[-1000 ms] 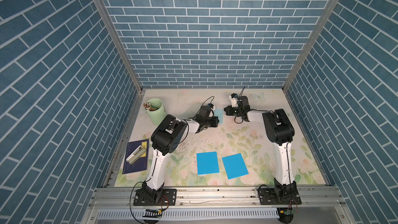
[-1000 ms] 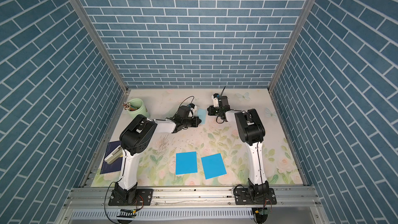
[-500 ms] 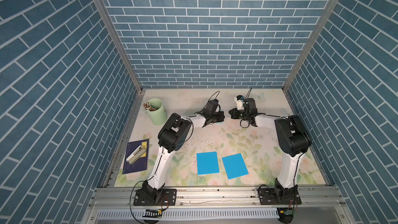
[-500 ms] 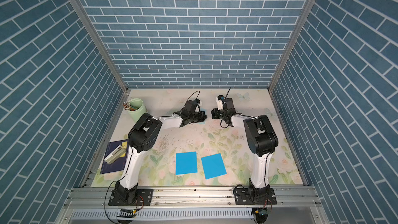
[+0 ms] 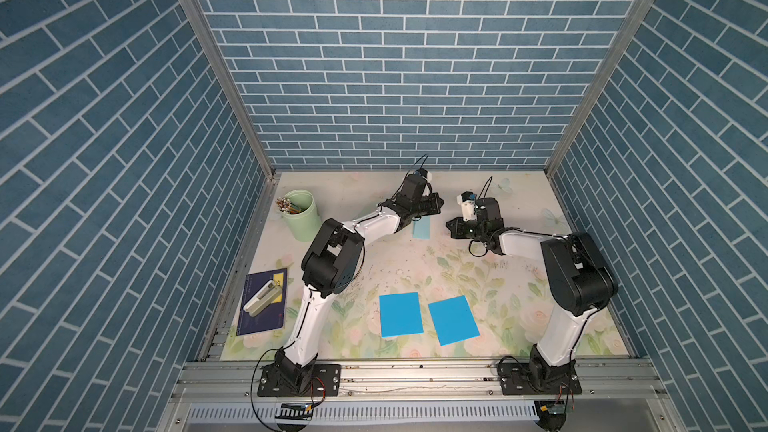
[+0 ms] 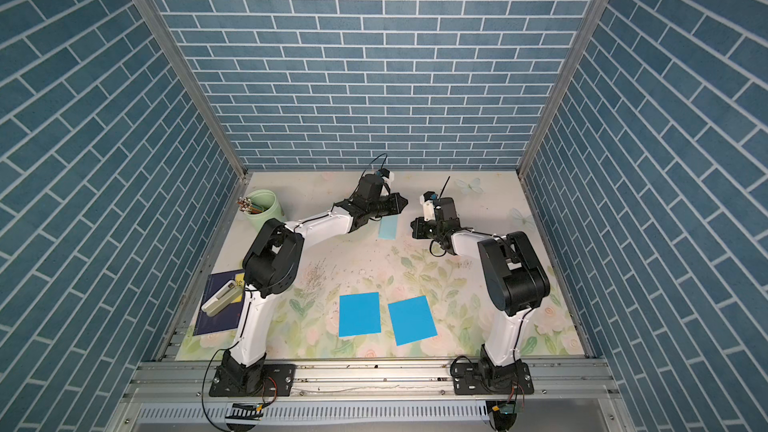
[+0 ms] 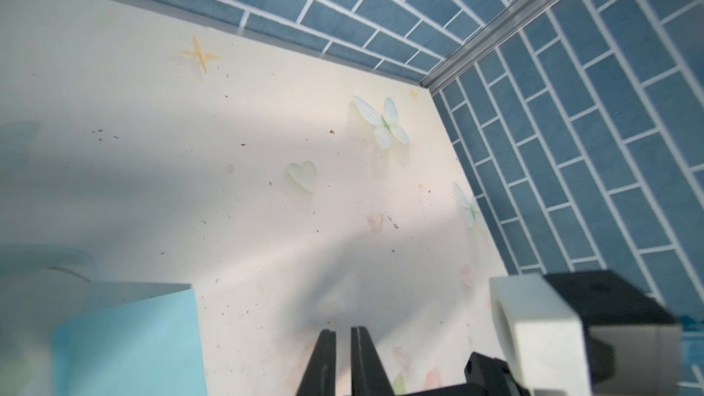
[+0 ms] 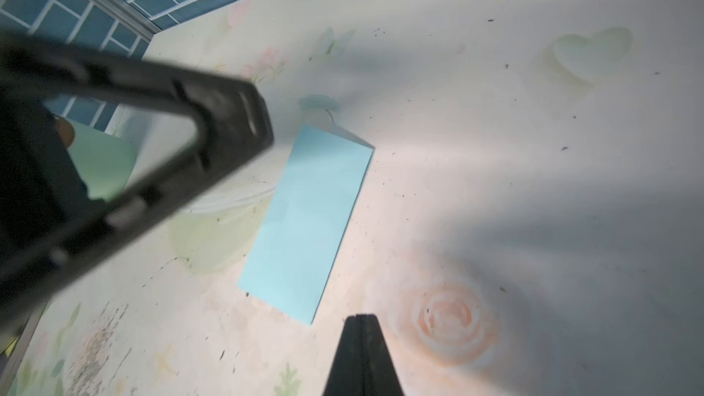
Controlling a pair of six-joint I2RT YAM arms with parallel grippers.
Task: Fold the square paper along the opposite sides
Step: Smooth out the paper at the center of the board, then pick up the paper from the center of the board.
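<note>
Reading L to R. Skipping dark notebook (image 5: 264, 305) at 8 o'clock of surface (image 5: 353, 189) and green pencil cup (image 5: 299, 214) at 10, both off-task. Hovering left tool (image 5: 434, 205) just at 1 o'clock of pale-blue paper (image 5: 422, 228), showing a sliver of gap in left wrist view, gripping nothing. Finding that paper lying at 12 o'clock, far side, already halved into a narrow rectangle; lower layer peeking out at one end, so crease prob. wanting a press. Leaving bright-blue square (image 5: 401, 314) and second square (image 5: 453, 320) at 6 o'clock flat, unfolded. Parking right tool (image 5: 453, 228) at 3 o'clock of folded sheet, near but apart, pinched together, empty. Noting thin matte sheets w/ sharp corners; smooth floral surface, grit-speckled.
</note>
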